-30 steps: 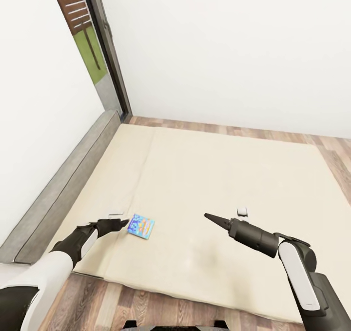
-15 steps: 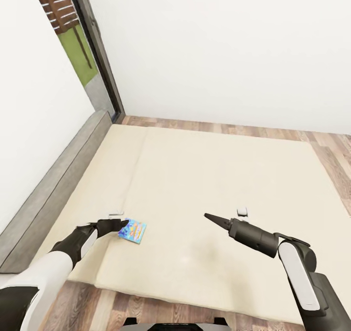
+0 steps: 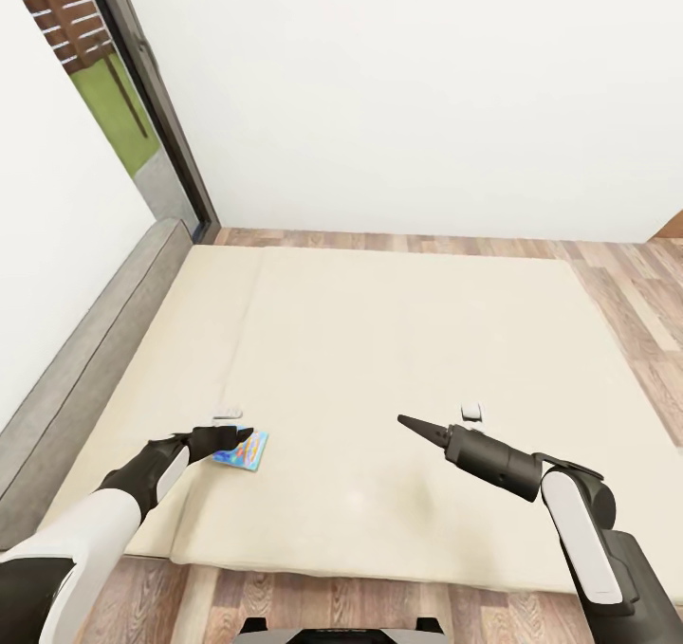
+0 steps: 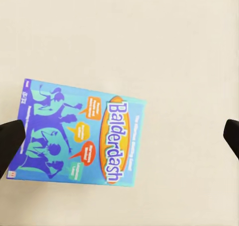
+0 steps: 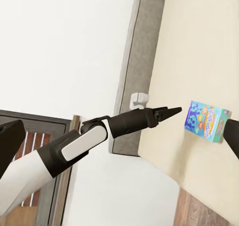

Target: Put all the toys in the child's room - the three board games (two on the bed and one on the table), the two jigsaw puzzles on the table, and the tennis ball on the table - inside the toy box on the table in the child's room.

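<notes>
Bed [image 3: 398, 340]: cream mattress seen from above in the head view, grey headboard [image 3: 85, 359] along its left edge, wood floor [image 3: 626, 284] around it. Board game [image 3: 241, 450]: one blue "Balderdash" box lying flat on the mattress near the bed's near-left corner, lid up. Left end effector [image 3: 242, 432]: hovering directly above the box; in the left wrist view its two dark fingertips [image 4: 10, 141] sit at opposite edges of the frame, spread wide, gripping nothing, with the box below them, off-centre toward one tip. Right end effector [image 3: 406, 422]: held over the mattress well apart from the box, fingers spread wide open, holding nothing.
</notes>
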You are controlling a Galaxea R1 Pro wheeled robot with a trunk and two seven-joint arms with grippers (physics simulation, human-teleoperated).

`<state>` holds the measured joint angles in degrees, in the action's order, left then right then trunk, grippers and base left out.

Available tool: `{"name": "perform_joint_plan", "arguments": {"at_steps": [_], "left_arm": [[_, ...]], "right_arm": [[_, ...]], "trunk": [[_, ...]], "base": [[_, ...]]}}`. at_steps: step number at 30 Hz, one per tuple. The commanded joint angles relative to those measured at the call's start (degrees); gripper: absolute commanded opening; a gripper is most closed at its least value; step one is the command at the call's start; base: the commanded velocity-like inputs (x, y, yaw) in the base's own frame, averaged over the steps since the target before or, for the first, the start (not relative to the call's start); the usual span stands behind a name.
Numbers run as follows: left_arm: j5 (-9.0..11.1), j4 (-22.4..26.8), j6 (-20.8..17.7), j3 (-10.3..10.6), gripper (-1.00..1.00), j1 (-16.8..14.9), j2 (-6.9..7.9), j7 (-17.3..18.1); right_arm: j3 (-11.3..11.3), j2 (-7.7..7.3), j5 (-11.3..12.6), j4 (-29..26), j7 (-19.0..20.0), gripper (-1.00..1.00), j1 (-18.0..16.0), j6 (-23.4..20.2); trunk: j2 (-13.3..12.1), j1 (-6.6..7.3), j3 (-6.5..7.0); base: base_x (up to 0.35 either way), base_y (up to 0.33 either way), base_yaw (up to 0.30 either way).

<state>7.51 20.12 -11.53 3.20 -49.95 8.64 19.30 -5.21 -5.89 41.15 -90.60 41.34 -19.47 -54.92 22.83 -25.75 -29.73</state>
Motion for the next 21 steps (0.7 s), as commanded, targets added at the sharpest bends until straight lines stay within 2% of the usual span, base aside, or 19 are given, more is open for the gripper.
{"name": "perform_joint_plan", "arguments": {"at_steps": [1,13,21], "left_arm": [[0.59,0.09,-0.43,0.33,1.00,0.00,0.06,0.02],[0.63,0.09,-0.45,0.32,1.00,0.00,0.06,0.04],[0.66,0.09,-0.51,0.32,1.00,0.01,0.06,0.04]], "right_arm": [[-0.06,0.01,-0.10,-0.01,0.19,1.00,-0.04,-0.28],[0.00,0.09,-0.09,-0.01,-0.11,1.00,-0.04,-0.21],[0.02,0.09,-0.10,-0.01,-0.19,1.00,-0.04,-0.19]], "trunk": [[0.09,-0.03,-0.08],[0.09,-0.03,-0.08],[0.09,-0.03,-0.06]], "base": [[-0.010,0.000,-0.015],[-0.043,0.054,-0.003],[0.020,0.040,-0.015]]}}
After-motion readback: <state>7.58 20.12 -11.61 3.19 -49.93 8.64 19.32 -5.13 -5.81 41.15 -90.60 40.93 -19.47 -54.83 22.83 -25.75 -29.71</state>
